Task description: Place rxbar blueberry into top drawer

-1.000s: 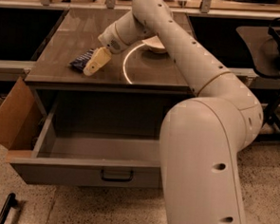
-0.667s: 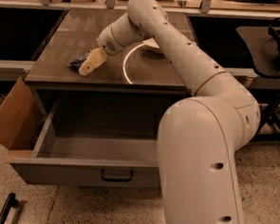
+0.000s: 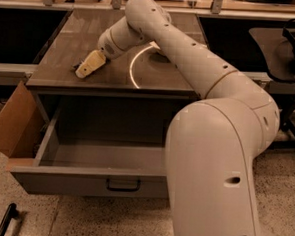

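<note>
Early stage of placement. The top drawer (image 3: 83, 183) stands pulled out below the counter (image 3: 62, 39), its visible floor bare; by the look of it, lifting, carrying and lowering the bar remain. The claw (image 3: 88, 66) is down near the counter's front left corner; whether it is spread or pinching cannot be told. The rxbar blueberry (image 3: 78, 65) shows only as a dark sliver at the claw's tip, on the counter.

High near downward view, pincer (image 3: 83, 71) upper-left

Matt end effector (image 3: 83, 72) at glossy countertop (image 3: 61, 52), top drawer (image 3: 73, 183) — matt
</note>
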{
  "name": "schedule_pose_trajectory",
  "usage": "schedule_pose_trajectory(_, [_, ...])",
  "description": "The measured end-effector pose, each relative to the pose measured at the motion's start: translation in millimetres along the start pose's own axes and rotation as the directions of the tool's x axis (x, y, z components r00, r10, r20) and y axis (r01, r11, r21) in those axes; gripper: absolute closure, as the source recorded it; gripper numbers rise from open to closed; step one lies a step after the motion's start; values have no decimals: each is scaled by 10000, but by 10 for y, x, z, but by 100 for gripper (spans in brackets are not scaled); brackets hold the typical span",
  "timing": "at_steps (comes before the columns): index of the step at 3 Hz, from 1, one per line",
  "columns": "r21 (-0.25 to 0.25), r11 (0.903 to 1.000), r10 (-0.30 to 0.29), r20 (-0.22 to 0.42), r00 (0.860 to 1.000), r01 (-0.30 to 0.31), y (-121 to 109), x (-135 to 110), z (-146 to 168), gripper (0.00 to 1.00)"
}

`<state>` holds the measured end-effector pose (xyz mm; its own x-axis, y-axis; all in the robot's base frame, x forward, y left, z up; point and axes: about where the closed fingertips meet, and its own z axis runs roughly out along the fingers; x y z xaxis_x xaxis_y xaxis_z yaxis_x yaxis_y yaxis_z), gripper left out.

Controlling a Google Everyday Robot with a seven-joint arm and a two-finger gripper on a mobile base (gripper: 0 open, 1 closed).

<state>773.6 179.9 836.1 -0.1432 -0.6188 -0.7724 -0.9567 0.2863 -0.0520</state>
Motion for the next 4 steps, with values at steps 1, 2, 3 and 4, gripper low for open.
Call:
schedule_pose_trajectory(1, [186, 9993, 322, -99, 9994, -320, 15, 4, 61, 0])
schedule_pose_trajectory(2, [210, 9983, 540, -120, 9985, -537, 41, 9, 131, 0])
schedule_pose_trajectory(3, [342, 9973, 664, -227, 9975, -656, 46, 28, 151, 18])
schedule_pose_trajectory(4, [416, 9967, 706, -286, 9971, -694, 52, 44, 167, 42])
